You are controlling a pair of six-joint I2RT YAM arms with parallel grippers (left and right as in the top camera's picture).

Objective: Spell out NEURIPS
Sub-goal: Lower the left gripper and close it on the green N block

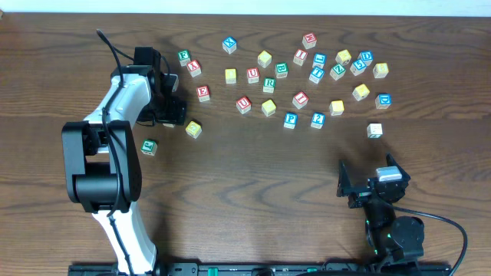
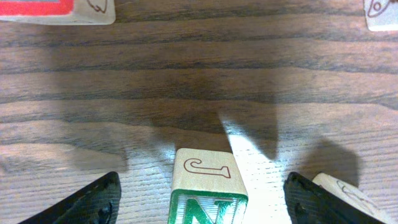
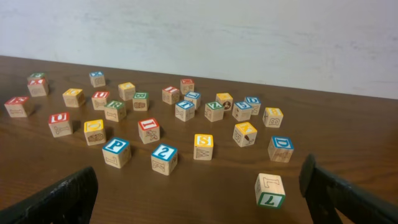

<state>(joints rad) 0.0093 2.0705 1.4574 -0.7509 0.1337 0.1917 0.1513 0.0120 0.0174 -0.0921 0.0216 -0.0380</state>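
Wooden cubes were scattered all over the table (image 1: 230, 199). The step in hand looked to me like picking the N cube (image 2: 208, 186) to start NEURIPS. It sat flat on the wood between the fingers (image 2: 93, 200) of the left gripper (image 2: 202, 198), which was spread wide with a gap on both sides and wasn't pinching anything.

To do it well, I'd have centred the jaws on the N's two side faces before squeezing. A neighbour cube (image 2: 348, 194) sat just beside the right-hand finger, so that finger needed to slip between the two without nudging either. Then a straight lift, so the cube didn't twist.

The right gripper (image 3: 199, 199) was parked near its own corner, spread wide and holding nothing.

My count:
- Two arms and two grippers.
- From overhead, roughly twenty-nine cubes showing, plus the N hidden under the left gripper.
- One each that I could read: red E (image 1: 203, 93), red U (image 3: 60, 123), red I (image 3: 148, 129), blue P (image 3: 116, 151), yellow S (image 3: 203, 146).
- I couldn't pick out the R for sure.
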